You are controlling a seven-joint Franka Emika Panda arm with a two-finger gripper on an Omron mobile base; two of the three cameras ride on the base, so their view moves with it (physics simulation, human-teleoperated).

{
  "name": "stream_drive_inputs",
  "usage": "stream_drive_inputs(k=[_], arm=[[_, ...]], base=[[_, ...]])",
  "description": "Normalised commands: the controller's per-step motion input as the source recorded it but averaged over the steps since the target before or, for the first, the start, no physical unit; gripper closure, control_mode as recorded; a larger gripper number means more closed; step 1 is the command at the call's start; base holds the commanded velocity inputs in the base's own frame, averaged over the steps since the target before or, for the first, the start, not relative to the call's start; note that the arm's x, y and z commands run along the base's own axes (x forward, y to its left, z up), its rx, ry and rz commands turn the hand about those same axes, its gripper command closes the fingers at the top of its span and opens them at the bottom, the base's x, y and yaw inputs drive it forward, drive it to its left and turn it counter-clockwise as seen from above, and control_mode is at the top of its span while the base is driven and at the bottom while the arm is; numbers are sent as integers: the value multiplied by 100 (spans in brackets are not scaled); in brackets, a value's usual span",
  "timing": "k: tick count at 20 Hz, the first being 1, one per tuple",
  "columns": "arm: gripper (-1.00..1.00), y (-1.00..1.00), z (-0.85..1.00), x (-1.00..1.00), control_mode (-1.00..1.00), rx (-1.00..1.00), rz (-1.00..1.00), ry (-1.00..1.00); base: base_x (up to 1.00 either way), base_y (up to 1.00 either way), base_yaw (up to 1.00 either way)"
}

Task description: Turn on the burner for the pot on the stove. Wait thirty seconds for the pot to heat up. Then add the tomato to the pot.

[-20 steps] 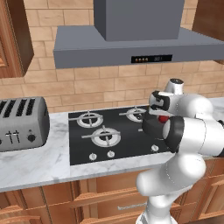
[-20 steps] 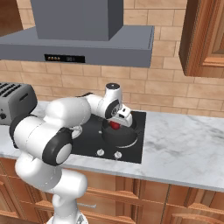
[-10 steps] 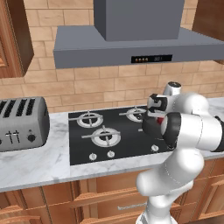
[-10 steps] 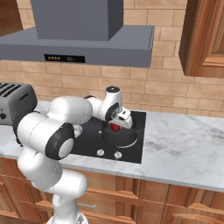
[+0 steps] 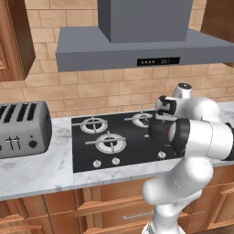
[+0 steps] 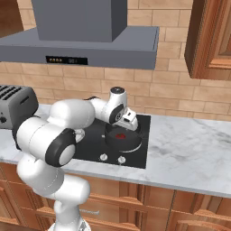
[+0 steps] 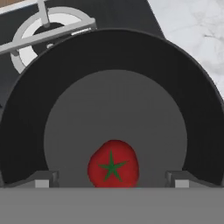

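here the tomato lies on the grey floor of the pot, its green star-shaped stem mark turned up toward the hand camera. in the hand view it sits between the two finger tips, which stand wide apart at either side and touch nothing; the jaws are open and hold nothing. the gripper hangs right over the pot, looking straight down into it.

in the right base view the tomato shows as a small red spot inside the pot, with the hand just above the pot's rim. the pot stands on the right part of the stove, near the front, and two small silver knobs lie just in front of it along the stove's front edge.

in the left base view the arm covers most of the pot; the stove lies on a marble counter, with its left ring burners bare. a toaster stands on the counter well to the left of the stove. a grey hood hangs above against a brick wall. in the hand view another burner lies just beyond the pot's rim.
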Motion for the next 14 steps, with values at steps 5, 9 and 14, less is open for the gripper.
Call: stream_drive_inputs(k=[5, 9, 14], arm=[[-100, 0, 39, -2, -100, 0, 0, -3], [-100, 0, 61, -65, -100, 0, 0, -2], [-100, 0, 41, -99, -100, 0, 0, 0]], base=[[0, 0, 0], [0, 0, 0], [0, 0, 0]])
